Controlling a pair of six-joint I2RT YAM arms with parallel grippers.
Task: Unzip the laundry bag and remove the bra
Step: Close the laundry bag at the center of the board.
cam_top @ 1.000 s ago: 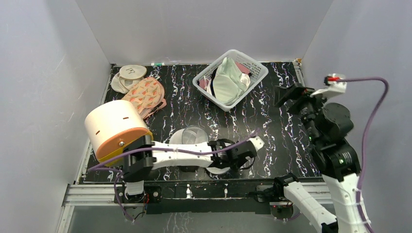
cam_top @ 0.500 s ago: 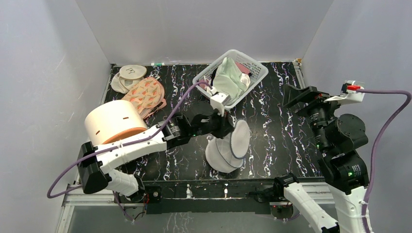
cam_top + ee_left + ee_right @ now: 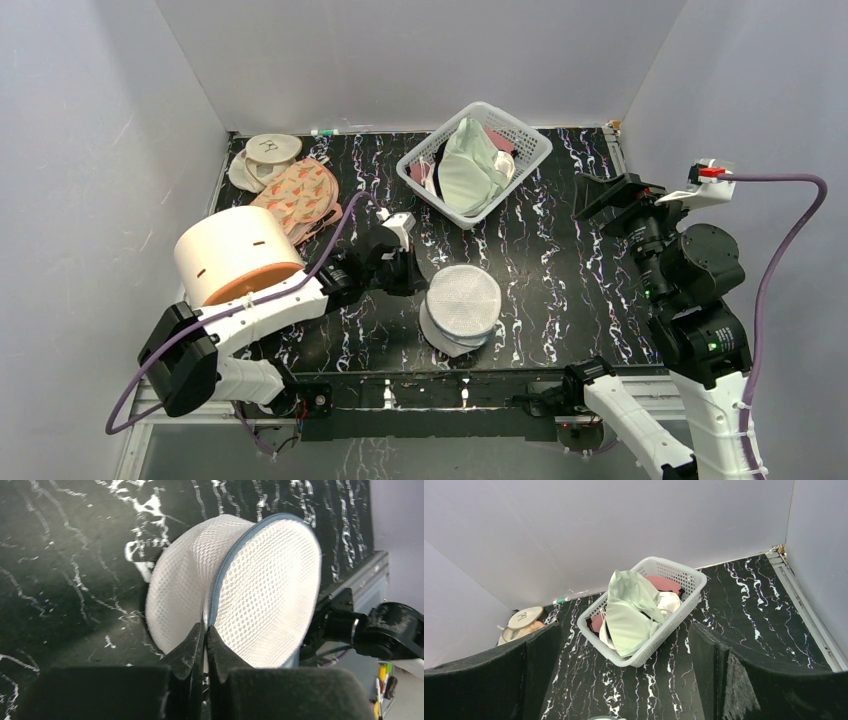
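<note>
The laundry bag (image 3: 463, 304), a round white mesh case with a blue-grey zip rim, rests on the black marbled table near the front middle. In the left wrist view the laundry bag (image 3: 260, 585) stands on edge, and its zip line runs straight into the fingertips of my left gripper (image 3: 206, 628). My left gripper (image 3: 415, 283) sits at the bag's left side, shut on that rim. What the bag holds is hidden. A pale mint-green bra (image 3: 468, 165) (image 3: 626, 610) lies in the white basket. My right gripper (image 3: 612, 197) (image 3: 620, 645) hangs open and empty high at the right, facing the basket.
The white lattice basket (image 3: 520, 160) (image 3: 674, 622) stands at the back middle. A cream cylinder with an orange base (image 3: 235, 262) lies at the left. Peach floral pads (image 3: 300, 196) and a cream disc (image 3: 272, 148) are at the back left. Grey walls close three sides.
My left gripper carried the bag from the front edge up and toward the middle, and still holds it by the rim. The right arm shifted slightly, staying open.
</note>
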